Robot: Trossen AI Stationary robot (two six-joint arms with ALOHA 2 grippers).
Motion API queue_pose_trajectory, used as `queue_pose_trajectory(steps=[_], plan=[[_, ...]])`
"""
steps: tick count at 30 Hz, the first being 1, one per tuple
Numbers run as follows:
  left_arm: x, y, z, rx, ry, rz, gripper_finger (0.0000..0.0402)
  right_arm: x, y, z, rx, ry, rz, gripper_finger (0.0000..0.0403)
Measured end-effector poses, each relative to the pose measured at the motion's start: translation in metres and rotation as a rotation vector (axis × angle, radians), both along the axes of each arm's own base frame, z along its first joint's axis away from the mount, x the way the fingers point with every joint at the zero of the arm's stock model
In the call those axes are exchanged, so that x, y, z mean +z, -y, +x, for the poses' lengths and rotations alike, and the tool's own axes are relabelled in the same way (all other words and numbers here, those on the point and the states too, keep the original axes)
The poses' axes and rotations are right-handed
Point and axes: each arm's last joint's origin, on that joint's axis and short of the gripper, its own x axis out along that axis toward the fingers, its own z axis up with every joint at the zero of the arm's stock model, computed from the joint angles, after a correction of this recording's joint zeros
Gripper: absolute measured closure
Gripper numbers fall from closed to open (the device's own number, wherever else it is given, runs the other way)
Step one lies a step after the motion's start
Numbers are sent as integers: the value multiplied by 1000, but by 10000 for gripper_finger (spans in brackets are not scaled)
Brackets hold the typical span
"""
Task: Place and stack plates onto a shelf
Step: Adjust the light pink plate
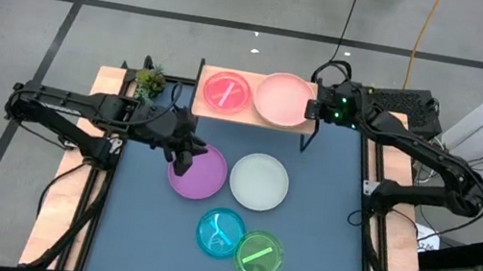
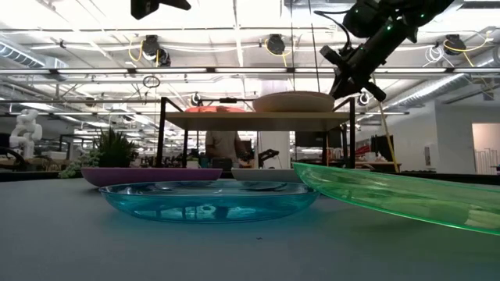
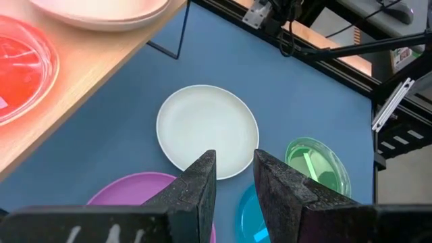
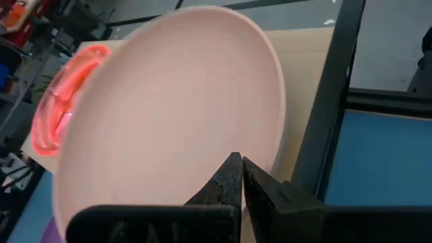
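The light-wood shelf (image 1: 249, 118) stands at the table's far edge. On it lie a translucent pink plate (image 1: 226, 91) and a pale pink plate (image 1: 283, 98). My right gripper (image 1: 312, 109) is shut at the pale pink plate's right rim (image 4: 270, 135). On the blue table rest a purple plate (image 1: 201, 178), a white plate (image 1: 260, 180), a blue plate (image 1: 220, 232) and a green plate (image 1: 259, 256). My left gripper (image 1: 183, 158) hovers open above the purple plate's far left part, with nothing between its fingers (image 3: 202, 182). My right gripper's shut fingertips (image 4: 233, 169) stand right at the pale pink plate's right rim, slanting down from the table's right. I cannot tell whether they touch it. The plate lies flat on the shelf (image 2: 258, 121).
A small green plant (image 1: 148, 79) sits at the far left corner. Wooden rails (image 1: 67, 195) run along both table sides. The shelf's thin black legs (image 1: 306, 142) stand on the table's far part. Bare blue mat lies at the right (image 1: 324, 227).
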Motion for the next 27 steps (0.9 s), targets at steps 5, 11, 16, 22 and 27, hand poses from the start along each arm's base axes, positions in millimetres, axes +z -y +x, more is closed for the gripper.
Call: queue_pose_trajectory(steps=[5, 11, 16, 22, 27], plan=[[0, 0, 0, 0, 0, 0, 298, 2, 0, 0, -2, 14, -12, 403], [0, 0, 0, -6, -2, 10, 298, 11, -4, -5, -7, 47, -43, 403], [0, 0, 0, -12, -4, 18, 298, 13, -5, -9, 31, 4, -85, 403], [0, 0, 0, -14, -5, 21, 298, 7, -3, -9, 73, -67, -96, 403], [0, 0, 0, -13, -4, 18, 298, 3, 0, -7, 77, -86, -91, 403]])
